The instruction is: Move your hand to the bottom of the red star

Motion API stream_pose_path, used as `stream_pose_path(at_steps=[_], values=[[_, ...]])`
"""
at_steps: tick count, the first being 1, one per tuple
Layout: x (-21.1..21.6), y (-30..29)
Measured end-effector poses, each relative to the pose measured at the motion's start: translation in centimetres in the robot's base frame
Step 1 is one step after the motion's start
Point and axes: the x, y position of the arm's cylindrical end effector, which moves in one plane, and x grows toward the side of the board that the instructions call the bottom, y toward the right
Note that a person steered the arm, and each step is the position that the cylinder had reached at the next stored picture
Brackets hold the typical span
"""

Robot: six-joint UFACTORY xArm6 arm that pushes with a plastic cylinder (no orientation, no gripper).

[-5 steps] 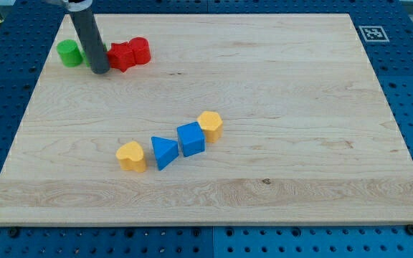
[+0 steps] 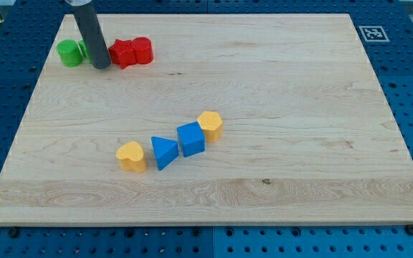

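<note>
Beside red star [image 2: 123, 53], my tip [image 2: 102, 67] about as high as before.

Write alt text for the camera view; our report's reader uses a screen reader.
My tip rests on a wooden board between a green block and a red star near the view's top left. Mid-board, yellow and blue blocks form a diagonal row.

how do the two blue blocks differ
Shape: the blue triangle is a wedge with a point toward the view's bottom; the blue cube is boxy with a square top.
Place: the triangle lies lower and further to the view's left, next to the yellow heart; the cube lies next to the yellow hexagon.
Shared: same blue, similar size, neighbours in one slanted row, far from my tip.
</note>
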Motion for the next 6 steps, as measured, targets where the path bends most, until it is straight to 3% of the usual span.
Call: stream_pose_path(at_steps=[6], values=[[1.8, 3.3]])
